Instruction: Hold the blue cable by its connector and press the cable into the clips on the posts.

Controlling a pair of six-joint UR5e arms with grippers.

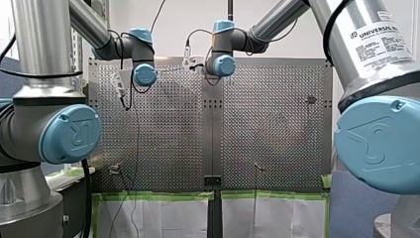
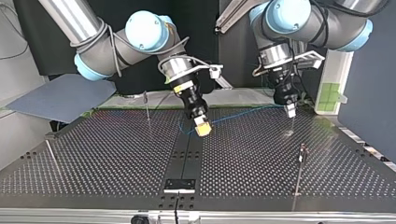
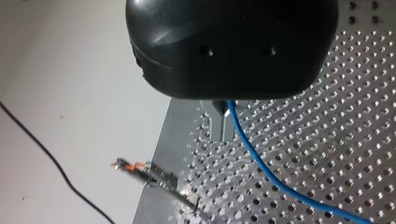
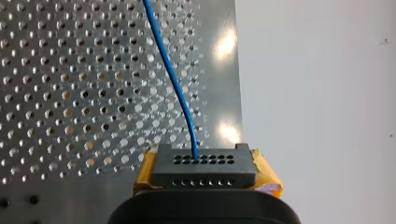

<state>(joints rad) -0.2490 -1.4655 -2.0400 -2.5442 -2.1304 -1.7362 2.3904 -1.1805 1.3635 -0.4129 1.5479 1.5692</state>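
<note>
Two grippers of mine hold one thin blue cable (image 4: 174, 79) over the grey metal table full of little holes (image 2: 116, 158). My right gripper (image 2: 202, 126) is closed tight on the black block connector (image 4: 204, 167), which has rows of small holes in its face. Its yellow pads (image 4: 270, 177) squeeze the connector from both sides. The blue cable comes out of one hole and runs ahead of this gripper, across to my left gripper (image 3: 222, 123). My left gripper is black with short metal fingers (image 3: 218, 130). They are pinched together on the cable. The cable hangs out from between them and curves away under the gripper. A thin metal post with an orange clip (image 3: 140, 167) stands off to one side of my left gripper, near the table's edge and apart from the cable. Another thin post (image 2: 146, 106) stands beside my right gripper, also apart from the cable.
</note>
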